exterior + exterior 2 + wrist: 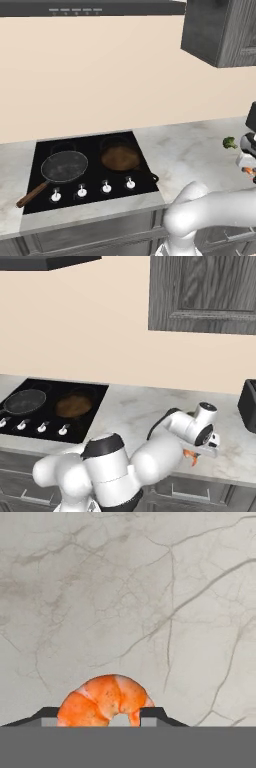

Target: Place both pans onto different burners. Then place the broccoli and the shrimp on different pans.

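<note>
Now the claw (102,717) is clenching the curled, glossy orange shrimp (105,699) near the veined marble worktop's (150,587) front edge, open stone lying all around.

Veined marble counter (150,587), glossy cooktop (145,175)

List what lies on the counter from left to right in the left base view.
Dark grey pan → brown pan → broccoli → shrimp at the gripper.
</note>
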Robot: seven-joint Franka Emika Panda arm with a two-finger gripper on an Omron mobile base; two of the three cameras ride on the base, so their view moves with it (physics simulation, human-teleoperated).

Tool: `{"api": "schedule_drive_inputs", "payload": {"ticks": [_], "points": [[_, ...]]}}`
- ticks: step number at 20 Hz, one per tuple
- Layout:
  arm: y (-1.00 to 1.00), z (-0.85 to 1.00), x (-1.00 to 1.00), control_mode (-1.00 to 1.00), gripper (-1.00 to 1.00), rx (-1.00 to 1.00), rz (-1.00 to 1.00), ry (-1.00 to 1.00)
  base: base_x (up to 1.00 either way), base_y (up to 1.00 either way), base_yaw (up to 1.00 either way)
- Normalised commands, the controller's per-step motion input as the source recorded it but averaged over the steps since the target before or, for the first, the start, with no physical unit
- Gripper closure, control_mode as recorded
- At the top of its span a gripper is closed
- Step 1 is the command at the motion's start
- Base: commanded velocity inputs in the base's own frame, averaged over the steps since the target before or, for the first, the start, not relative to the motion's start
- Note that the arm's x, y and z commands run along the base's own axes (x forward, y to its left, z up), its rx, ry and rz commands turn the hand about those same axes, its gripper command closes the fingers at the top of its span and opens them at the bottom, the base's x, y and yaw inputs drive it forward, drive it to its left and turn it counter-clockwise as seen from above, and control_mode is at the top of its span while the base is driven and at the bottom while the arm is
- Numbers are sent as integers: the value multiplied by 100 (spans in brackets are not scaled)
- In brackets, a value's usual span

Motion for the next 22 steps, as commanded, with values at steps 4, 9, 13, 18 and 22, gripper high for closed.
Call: {"api": "schedule_drive_inputs", "payload": {"ticks": [4, 9, 13, 18, 22], "points": [[0, 0, 0, -100, 100, 0, 0, 0, 0, 0, 0], [0, 23, -4, -100, 100, -2, 0, -3, 0, 0, 0], [24, 49, -28, -100, 100, -10, -1, -11, 0, 0, 0], [65, 36, -37, -100, 100, -19, -5, -13, 0, 0, 0], [75, 42, -41, -100, 100, -15, -1, -9, 0, 0, 0]]}}
